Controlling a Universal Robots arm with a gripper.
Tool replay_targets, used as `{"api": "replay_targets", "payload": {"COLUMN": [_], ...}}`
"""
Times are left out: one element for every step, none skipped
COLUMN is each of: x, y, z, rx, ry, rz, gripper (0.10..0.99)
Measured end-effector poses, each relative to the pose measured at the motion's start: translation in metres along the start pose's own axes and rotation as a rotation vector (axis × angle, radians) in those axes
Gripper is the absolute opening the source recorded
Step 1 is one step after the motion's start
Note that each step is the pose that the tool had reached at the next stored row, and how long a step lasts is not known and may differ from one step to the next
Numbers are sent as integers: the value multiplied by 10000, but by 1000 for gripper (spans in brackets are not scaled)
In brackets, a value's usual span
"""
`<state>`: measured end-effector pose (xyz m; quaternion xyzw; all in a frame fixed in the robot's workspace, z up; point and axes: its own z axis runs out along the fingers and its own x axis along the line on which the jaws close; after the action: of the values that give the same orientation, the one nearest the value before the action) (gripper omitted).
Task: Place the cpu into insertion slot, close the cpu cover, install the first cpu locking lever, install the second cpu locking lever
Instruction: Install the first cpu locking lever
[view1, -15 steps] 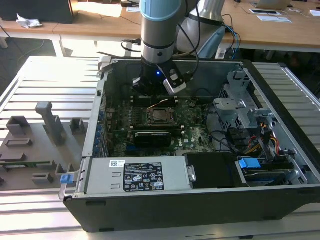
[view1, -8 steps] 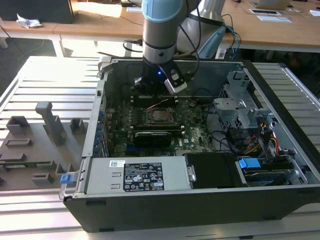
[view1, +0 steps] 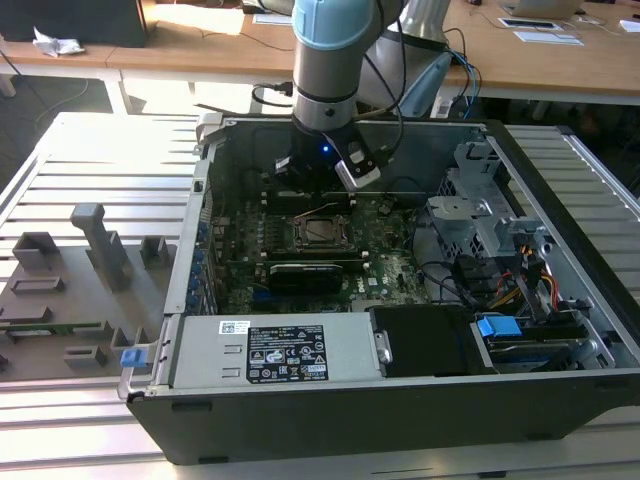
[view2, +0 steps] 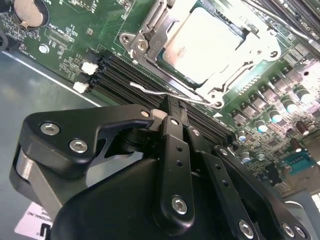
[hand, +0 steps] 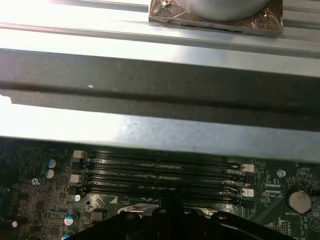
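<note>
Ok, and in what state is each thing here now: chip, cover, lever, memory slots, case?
cpu: seated flat in place.
cpu cover: closed down over it.
wire locking lever: partly raised, its free end away from the cover; not latched.
memory slots: empty by the gripper, a module in the front ones.
computer case: side open.
gripper: tip at the lever.

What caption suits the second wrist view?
The pincer close to a thin wire lever beside the memory slots, the cpu framed by the cpu cover on the green motherboard.
</note>
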<state>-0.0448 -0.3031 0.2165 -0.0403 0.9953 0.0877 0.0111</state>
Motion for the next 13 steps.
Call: {"api": "replay_targets", "payload": {"x": [-9,-16,-25,-33,-42,-52,-69,-88,-100,-106,-111,-121,-130], "y": [-1,-2,-4,-5,-6,-8,-10,-13,-15,-16,-16,-18,-20], "z": [4,7,10,13,16,19,24,30,35,38,41,46,52], "rx": [1,1,1,1,1,1,0,1,1,1,0,0,0], "ry": [0,1,1,0,1,1,2,3,3,3,3,4,4], "rz": [0,1,0,-1,0,-1,-1,1,0,0,1,1,1], "gripper": [106,106,106,106,106,106,106,106,106,106,106,106,106]}}
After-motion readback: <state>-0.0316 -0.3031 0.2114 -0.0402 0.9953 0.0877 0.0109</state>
